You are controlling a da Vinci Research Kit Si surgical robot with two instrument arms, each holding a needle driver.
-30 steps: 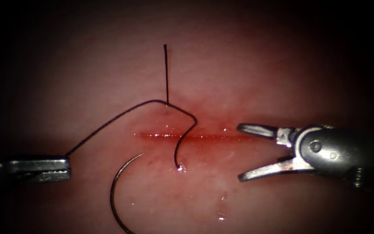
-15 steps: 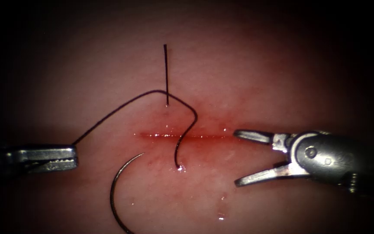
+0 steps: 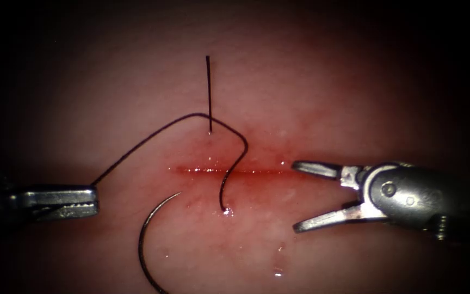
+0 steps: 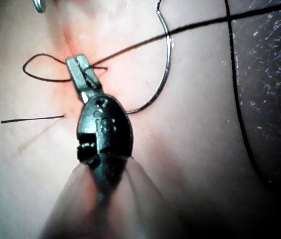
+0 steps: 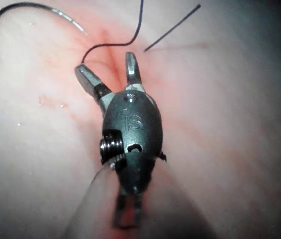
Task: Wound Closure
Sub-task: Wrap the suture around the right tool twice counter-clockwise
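Nearest the lens, the needle (image 3: 147, 247) is lying loose on the tissue (image 3: 327, 92) in the lower centre-left of the endoscope frame, below the cut (image 3: 229, 171), held by neither tool and not in the tissue. My judgement: being free, it could get dragged or flipped if the thread tightens.

At lower left, the left tool (image 3: 82, 202) is pinching the thread (image 3: 142, 144), jaws pressed together on it. The strand is arching up and right, crossing the cut and entering the tissue just below it. A hard tug here could, I judge, tear the stitch hole or draw out the short tail.

At right, the right tool (image 3: 296, 196) is hovering with jaws spread wide, holding nothing, its upper jaw near the cut's right end; its tips could snag the loop.

Farther up, the cut end of thread (image 3: 208, 92) is standing straight in the upper centre. Red fluid (image 3: 278, 267) is glistening along the wound.
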